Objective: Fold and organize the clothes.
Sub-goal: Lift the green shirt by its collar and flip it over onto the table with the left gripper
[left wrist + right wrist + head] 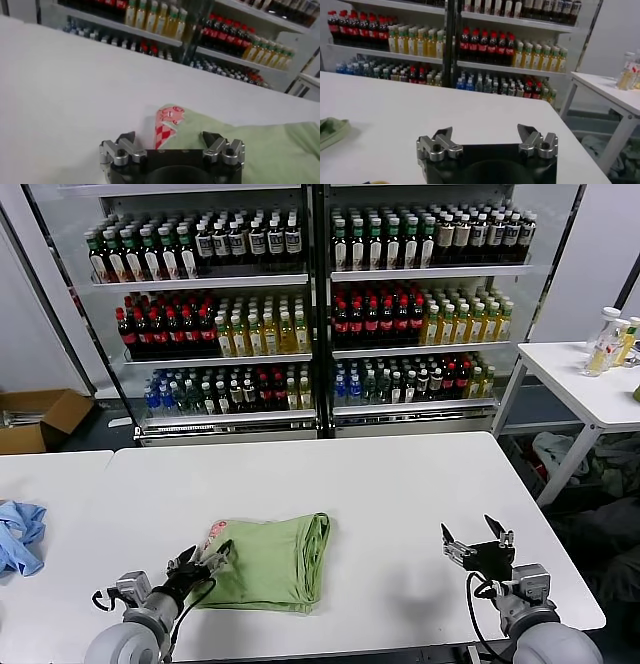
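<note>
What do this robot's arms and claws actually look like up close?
Each arm ends in a rounded light grey wrist segment with a black cable looping beside it. The left gripper and right gripper look alike: a black block body carrying silver metal knuckles with dark bolts, tipped by two short, black, pointed fingers. No markings or sleeves are visible.

I see my left gripper (207,559) and right gripper (478,536) built alike: black bodies, silver knuckle blocks with dark screws, dark pointed fingers (443,133). Grey rounded wrist housings sit behind them, each trailing a looping black cable.
</note>
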Tool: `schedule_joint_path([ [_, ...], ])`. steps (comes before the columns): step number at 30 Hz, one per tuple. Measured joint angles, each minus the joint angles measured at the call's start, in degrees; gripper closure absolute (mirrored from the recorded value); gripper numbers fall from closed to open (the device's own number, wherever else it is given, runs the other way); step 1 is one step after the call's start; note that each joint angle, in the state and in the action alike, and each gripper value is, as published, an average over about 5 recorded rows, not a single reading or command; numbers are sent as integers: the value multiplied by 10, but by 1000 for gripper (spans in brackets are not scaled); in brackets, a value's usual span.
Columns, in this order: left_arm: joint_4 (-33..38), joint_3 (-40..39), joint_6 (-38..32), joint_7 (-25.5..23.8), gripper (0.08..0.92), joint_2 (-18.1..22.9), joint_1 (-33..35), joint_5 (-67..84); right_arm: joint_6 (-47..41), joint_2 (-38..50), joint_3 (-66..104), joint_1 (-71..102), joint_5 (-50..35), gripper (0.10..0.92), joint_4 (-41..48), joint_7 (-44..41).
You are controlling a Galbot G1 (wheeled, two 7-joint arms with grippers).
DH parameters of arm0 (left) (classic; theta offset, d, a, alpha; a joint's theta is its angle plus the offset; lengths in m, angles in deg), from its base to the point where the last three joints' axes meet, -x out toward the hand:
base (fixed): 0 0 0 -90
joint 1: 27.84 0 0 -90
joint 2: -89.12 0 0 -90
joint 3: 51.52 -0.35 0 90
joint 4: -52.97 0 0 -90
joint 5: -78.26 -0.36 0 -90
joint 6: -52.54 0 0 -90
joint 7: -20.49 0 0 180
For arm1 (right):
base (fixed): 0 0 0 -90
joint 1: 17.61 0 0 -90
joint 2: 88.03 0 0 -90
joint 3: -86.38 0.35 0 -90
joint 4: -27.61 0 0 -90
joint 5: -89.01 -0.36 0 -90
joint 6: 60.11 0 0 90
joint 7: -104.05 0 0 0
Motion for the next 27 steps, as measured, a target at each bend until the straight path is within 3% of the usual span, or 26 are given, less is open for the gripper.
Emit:
schedule_joint_path([
  [3, -3, 3, 7, -4, 236, 2, 1, 27, 0, 0, 2, 1, 0, 203, -2, 0],
  [22, -31, 19, 27, -34, 787, 25, -1, 174, -2, 0, 18, 14, -7, 203, -20, 4],
  [27, -31, 31, 33, -35, 889, 33, -1, 214, -2, 2, 23, 18, -12, 203, -25, 5],
])
